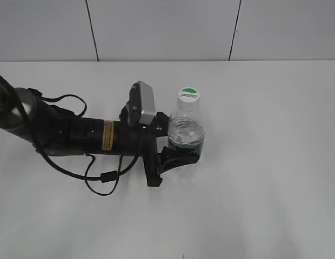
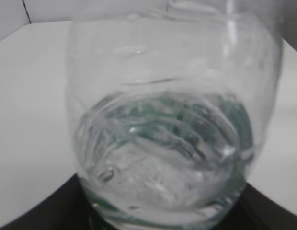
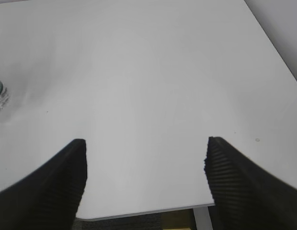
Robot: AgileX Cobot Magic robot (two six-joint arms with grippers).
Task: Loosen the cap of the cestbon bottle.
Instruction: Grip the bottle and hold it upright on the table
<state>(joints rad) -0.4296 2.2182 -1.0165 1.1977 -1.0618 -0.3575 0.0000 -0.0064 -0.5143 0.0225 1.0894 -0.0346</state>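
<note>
While the left gripper [image 1: 181,154] is clamped on the cestbon bottle [image 1: 185,132] mid-table [image 1: 275,162], cap [image 1: 189,95] on, the right gripper [image 3: 144,165] hangs spread wide, holding nothing.

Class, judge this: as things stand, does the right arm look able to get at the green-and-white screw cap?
Probably yes. The green-and-white round plastic cap stands bare above the left gripper, which clasps only the clear plastic bottle lower down. The right gripper is open and empty.
</note>
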